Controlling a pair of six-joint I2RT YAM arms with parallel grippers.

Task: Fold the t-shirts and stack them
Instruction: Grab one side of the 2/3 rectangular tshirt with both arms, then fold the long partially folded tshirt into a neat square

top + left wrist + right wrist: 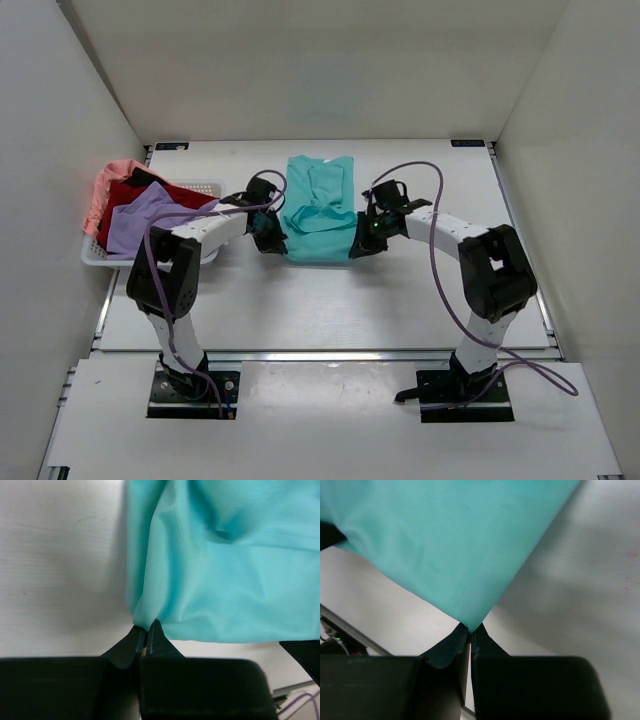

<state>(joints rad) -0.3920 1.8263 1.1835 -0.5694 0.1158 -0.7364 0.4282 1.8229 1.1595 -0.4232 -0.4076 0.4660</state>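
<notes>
The teal t-shirt (320, 205) lies partly folded in the middle of the table. My left gripper (268, 238) is shut on its near left corner, seen in the left wrist view (146, 628) with cloth (220, 580) pinched between the tips. My right gripper (362, 244) is shut on the near right corner; the right wrist view (470, 628) shows the teal corner (440, 550) lifted off the table. The lavender shirt (140, 222), dark red shirt (150, 195) and salmon pink shirt (110, 185) lie in a heap at the left.
A white mesh basket (95, 255) at the table's left edge holds the three other shirts. White walls enclose the left, right and back. The right arm's purple cable (436, 260) loops over the table.
</notes>
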